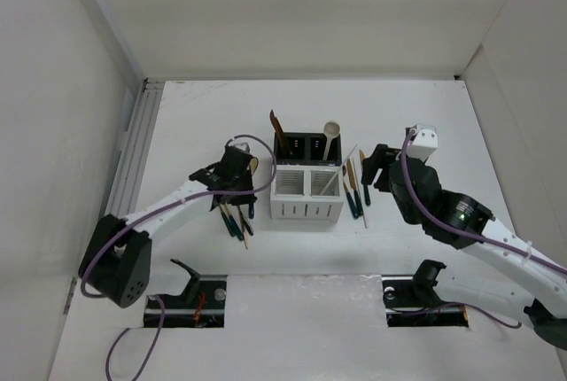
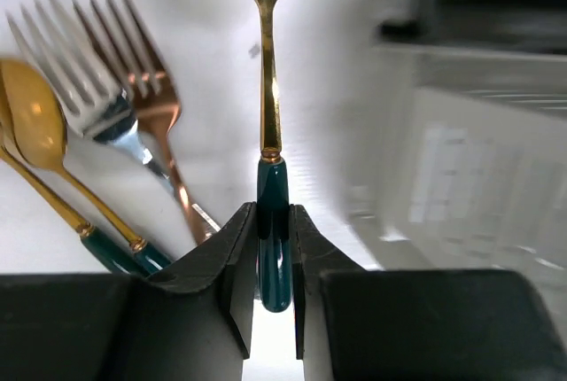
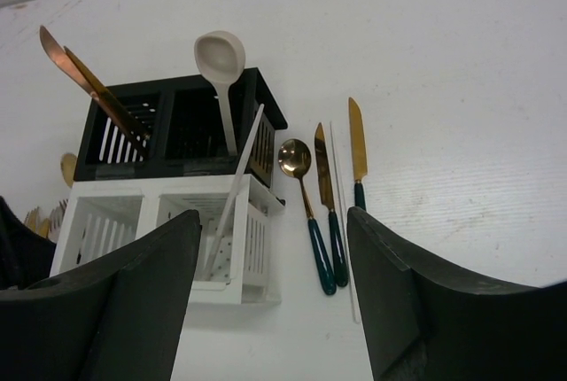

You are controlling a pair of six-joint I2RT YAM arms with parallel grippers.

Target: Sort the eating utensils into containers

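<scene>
A gold spoon with a dark teal handle [image 2: 269,124] is sitting clamped by its handle in the left gripper [image 2: 273,221], beside 2 loose forks [image 2: 133,71], left of the block of 4 slotted bins, 2 black and 2 white [image 1: 306,208]. The right gripper [image 3: 273,221] is hanging empty on the bins' right, its fingers spread apart.
</scene>
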